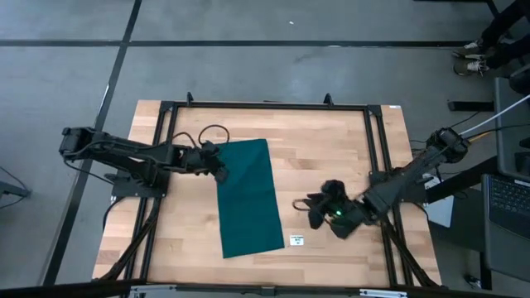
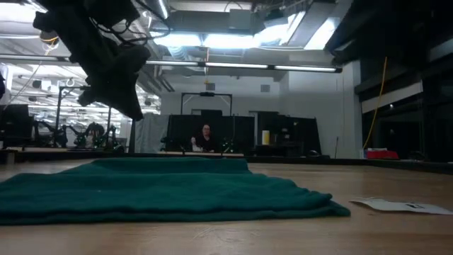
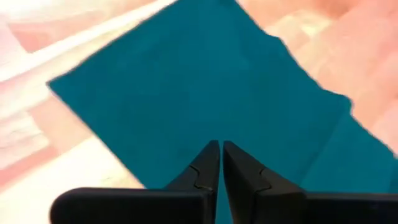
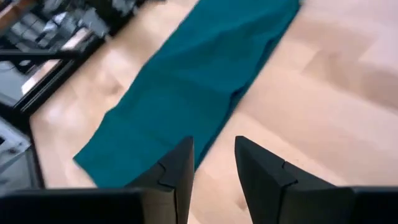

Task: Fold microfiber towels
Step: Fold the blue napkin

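The dark teal towel (image 1: 247, 199) lies flat on the wooden table as a long strip folded in two layers, running from the far side to the near side. It also shows in the low view (image 2: 163, 191). My left gripper (image 1: 222, 172) is shut and empty, and hovers above the towel's far left corner (image 3: 205, 87); the low view shows it raised clear of the cloth (image 2: 131, 106). My right gripper (image 1: 300, 204) is open and empty, just right of the towel's near half (image 4: 199, 81). The white tag is visible.
A small white label (image 1: 296, 241) lies on the table right of the towel's near corner and also shows in the low view (image 2: 396, 205). A black frame (image 1: 265, 106) borders the table. Bare wood lies right of the towel. A person sits far behind the table (image 2: 206, 138).
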{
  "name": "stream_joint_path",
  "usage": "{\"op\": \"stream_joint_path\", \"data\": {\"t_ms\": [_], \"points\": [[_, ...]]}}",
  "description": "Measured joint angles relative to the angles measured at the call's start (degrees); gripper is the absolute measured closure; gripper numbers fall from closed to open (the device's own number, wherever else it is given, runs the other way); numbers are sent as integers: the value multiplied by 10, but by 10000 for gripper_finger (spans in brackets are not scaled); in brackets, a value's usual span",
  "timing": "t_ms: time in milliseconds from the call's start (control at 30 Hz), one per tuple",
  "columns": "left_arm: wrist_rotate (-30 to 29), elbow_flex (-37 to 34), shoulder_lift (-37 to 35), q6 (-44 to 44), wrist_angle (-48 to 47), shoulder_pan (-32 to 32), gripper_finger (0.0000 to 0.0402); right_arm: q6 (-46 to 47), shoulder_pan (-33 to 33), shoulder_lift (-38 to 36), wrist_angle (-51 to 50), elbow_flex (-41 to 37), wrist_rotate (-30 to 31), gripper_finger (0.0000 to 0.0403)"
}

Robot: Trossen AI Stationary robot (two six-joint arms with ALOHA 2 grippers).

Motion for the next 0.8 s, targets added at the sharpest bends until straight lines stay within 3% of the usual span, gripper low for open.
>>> {"op": "stream_joint_path", "data": {"t_ms": [133, 233, 367, 533, 800], "points": [[-1, -1, 0, 14, -31, 0, 391, -112, -73, 0, 180, -57, -93, 289], [-19, -1, 0, 30, -29, 9, 391, -186, -143, 0, 225, -63, -153, 292], [-22, -1, 0, 39, -30, 24, 389, -271, -249, 6, 235, -48, -268, 290], [-25, -1, 0, 57, -28, 52, 393, -342, -352, 25, 237, -29, -353, 287], [31, -1, 0, 143, -25, 126, 373, -406, -452, 134, 229, 8, -481, 282]]}}
